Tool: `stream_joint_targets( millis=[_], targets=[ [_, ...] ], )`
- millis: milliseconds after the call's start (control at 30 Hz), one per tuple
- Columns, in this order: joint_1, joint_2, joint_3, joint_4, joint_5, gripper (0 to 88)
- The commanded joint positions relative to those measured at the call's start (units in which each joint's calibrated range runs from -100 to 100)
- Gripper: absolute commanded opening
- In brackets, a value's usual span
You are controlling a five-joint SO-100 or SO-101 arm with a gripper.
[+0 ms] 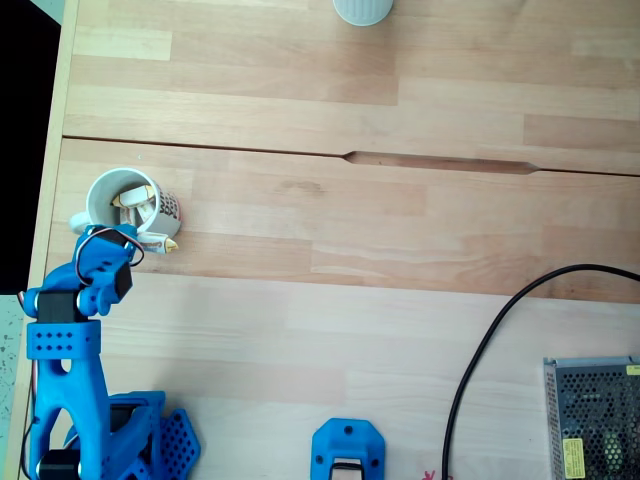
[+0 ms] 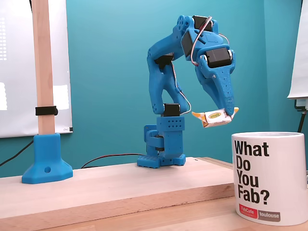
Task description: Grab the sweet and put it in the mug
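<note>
Sweet seen pinched crosswise in end effector, jaws pressed on wrapper, twisted yellow ends left sticking out both sides. Sweet held in air, clear of surface, fingers pointed downward. In overhead fixed view, sweet seen just beside lower rim of mug, not inside. Printed mug seen in foreground of side fixed view. Blue arm bent over from base. Black cable laid across surface at right.

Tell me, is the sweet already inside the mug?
Not yet. The hand holds the sweet in the air, shut on it, beside the mug.
</note>
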Motion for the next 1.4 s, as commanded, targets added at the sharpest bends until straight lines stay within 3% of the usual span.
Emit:
stream_joint_targets(
  millis=[0, 267, 533, 900, 1367],
  targets=[
    [-0.59, -3.65, -5.52, -0.52, 0.20, 4.5],
    [3.33, -2.36, -17.92, -0.52, 0.24, 4.5],
    [5.51, 4.61, -19.17, -0.52, 0.29, 4.4],
    [-2.33, 7.54, -20.15, -0.60, 2.78, 4.5],
    [-4.22, 11.07, -19.08, -0.52, 3.42, 4.5]
  ],
)
